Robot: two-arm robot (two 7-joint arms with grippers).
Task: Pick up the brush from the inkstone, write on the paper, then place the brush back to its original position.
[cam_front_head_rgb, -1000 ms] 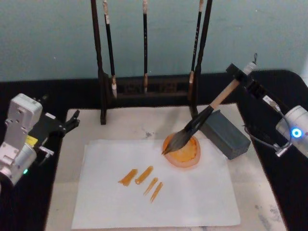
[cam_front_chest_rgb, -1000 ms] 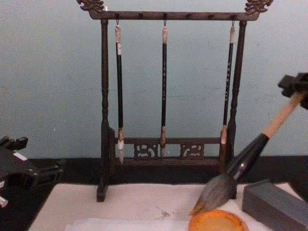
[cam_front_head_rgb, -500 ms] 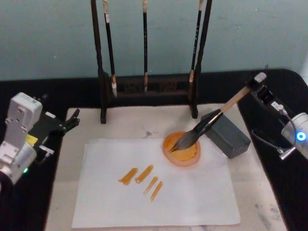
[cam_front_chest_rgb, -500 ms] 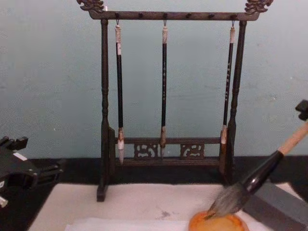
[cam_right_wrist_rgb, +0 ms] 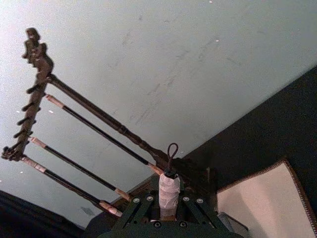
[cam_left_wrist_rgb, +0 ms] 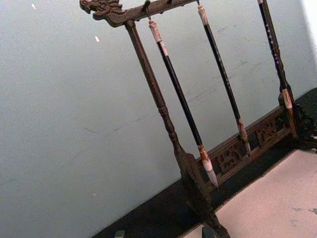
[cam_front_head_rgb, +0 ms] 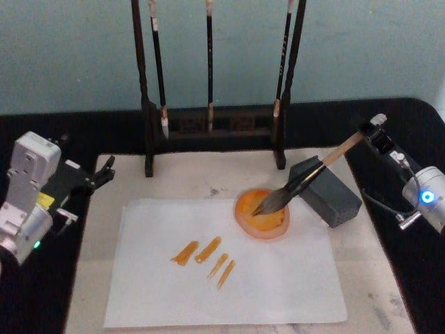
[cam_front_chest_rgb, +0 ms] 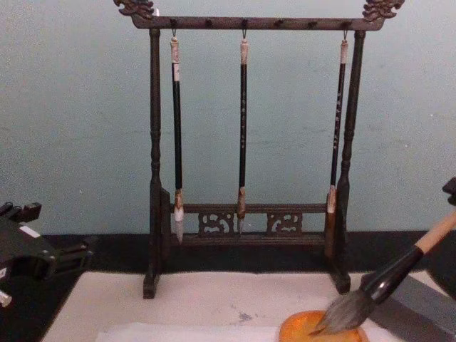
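The brush (cam_front_head_rgb: 306,177) slants down from the right, its black lower section over the top corner of the grey inkstone (cam_front_head_rgb: 330,198) and its grey tuft touching the orange dish (cam_front_head_rgb: 263,217). My right gripper (cam_front_head_rgb: 370,133) is shut on the brush's white-wrapped top (cam_right_wrist_rgb: 169,191), out past the inkstone. In the chest view the brush (cam_front_chest_rgb: 388,281) dips its tuft into the dish (cam_front_chest_rgb: 322,329). The paper (cam_front_head_rgb: 278,285) lies flat in front, carrying several orange strokes (cam_front_head_rgb: 205,256). My left gripper (cam_front_head_rgb: 104,172) is parked open at the far left, off the mat.
A dark wooden rack (cam_front_head_rgb: 208,129) with three thin black hanging brushes (cam_front_chest_rgb: 243,128) stands at the back of the cream mat (cam_front_head_rgb: 195,177). Black tabletop (cam_front_head_rgb: 396,278) surrounds the mat. The paper's front edge is bare.
My right gripper has moved right and down with the brush, which now slants lower; its tuft has shifted from the dish's left rim into the dish. The left arm stayed still.
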